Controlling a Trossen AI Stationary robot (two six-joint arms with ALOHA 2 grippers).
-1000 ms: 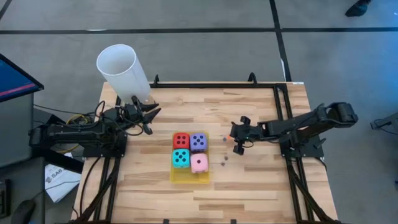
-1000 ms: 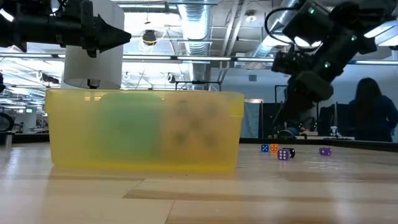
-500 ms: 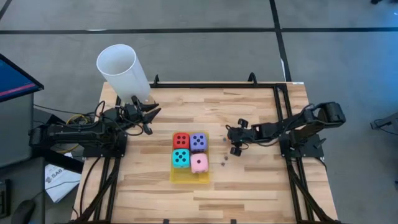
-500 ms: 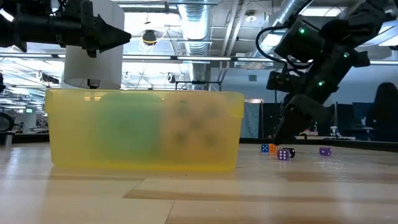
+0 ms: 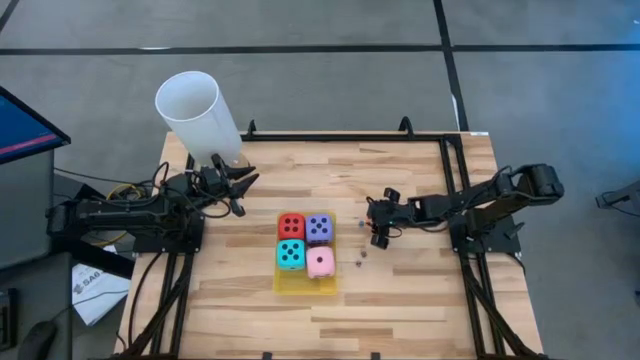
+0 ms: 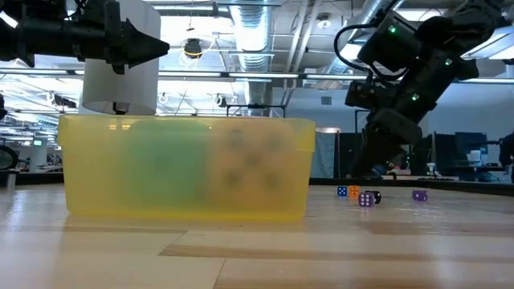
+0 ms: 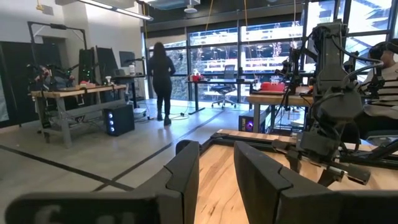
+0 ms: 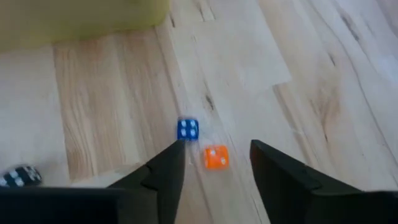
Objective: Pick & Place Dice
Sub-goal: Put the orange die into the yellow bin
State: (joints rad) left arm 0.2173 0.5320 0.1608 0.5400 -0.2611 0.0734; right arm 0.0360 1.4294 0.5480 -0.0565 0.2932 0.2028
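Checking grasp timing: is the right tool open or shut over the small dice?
Open. In the right wrist view the right tool has its fingers spread, the orange die in the gap, ungripped.

The wooden counter [image 5: 400, 300] stands on a grey floor [image 5: 320, 90] crossed by dark seam lines. Beyond the counter's far left corner rises a white cylindrical bin [image 5: 196, 115]; off its left edge a blue monitor screen [image 5: 22, 125] shows. Farther out, the room opens into a workshop: tall windows [image 7: 249, 46], a workbench [image 7: 68, 99] laden with gear, a desk with an office chair [image 7: 227, 78], and a person [image 7: 161, 78] standing near the windows. Ducts and pipes [image 6: 257, 16] run overhead.
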